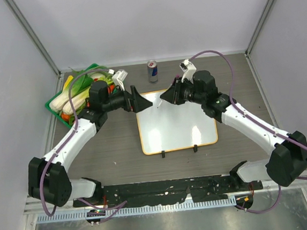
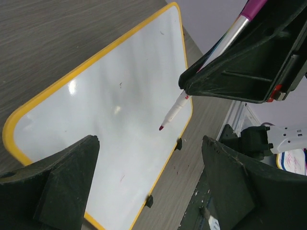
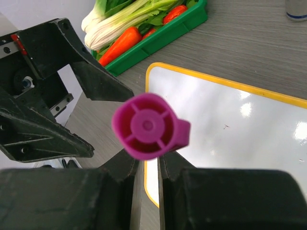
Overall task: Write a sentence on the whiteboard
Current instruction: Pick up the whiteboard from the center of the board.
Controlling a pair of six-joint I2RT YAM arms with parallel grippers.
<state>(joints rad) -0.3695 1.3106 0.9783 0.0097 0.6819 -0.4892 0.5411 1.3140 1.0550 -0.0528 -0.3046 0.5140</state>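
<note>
Lying flat at the middle of the counter, the whiteboard has its orange-yellow rim turned slightly askew to the counter edges, with two small black clips on the side facing the near edge. The writing surface is white, with a few faint specks and light reflections. The right gripper is positioned over the board's far-left corner, its fingers clamped on a marker. The marker has a white barrel and a magenta rear end, and the right wrist view looks straight down on that round end. The red tip points down at the board near the far-left corner; contact with the surface cannot be confirmed. The left gripper faces the right one from the left side, at the same corner of the board. Its fingers are spread wide with nothing between them. A green tray of vegetables sits toward the far-left corner of the counter. A drink can stands upright at the far edge, beyond the board.
</note>
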